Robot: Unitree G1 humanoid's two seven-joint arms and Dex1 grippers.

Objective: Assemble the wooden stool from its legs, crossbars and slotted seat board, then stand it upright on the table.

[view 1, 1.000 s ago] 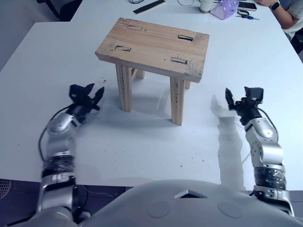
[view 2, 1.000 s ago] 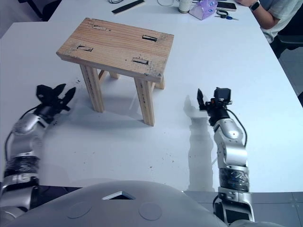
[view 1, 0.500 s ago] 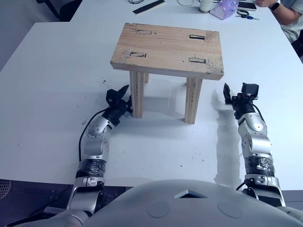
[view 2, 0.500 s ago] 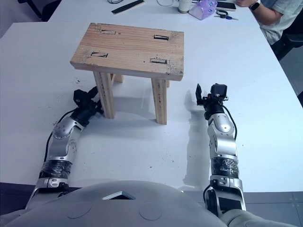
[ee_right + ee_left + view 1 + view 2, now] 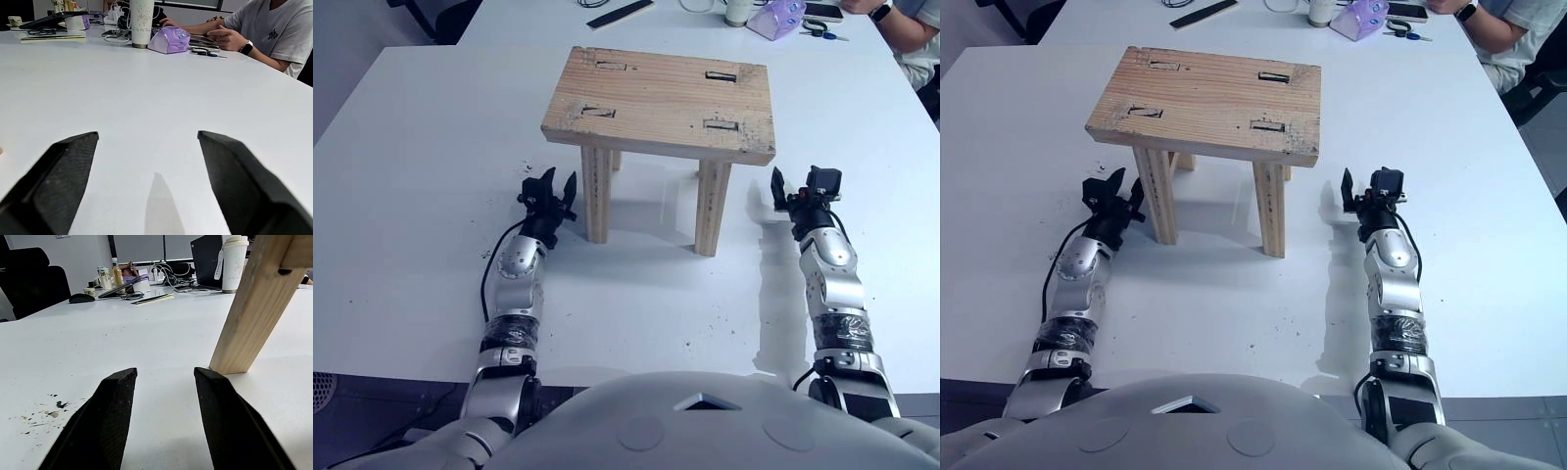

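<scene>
Two claws partly open, empty: our left gripper (image 5: 553, 186) and right gripper (image 5: 798, 186) flank the upright stool (image 5: 661, 90), clear since assembly looks done.

Silver segmented arms (image 5: 514, 269) wear black bands (image 5: 507, 333) (thin black cable (image 5: 484, 284) beside the left) and matte-black fingers (image 5: 112, 421).

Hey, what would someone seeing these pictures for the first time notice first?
The wooden stool, fully put together, stands upright in the middle of the white table. Next come the robot's black tools: the left pincer is open close beside the stool's near left leg, and the right pincer is open off to the stool's right, holding nothing.
</scene>
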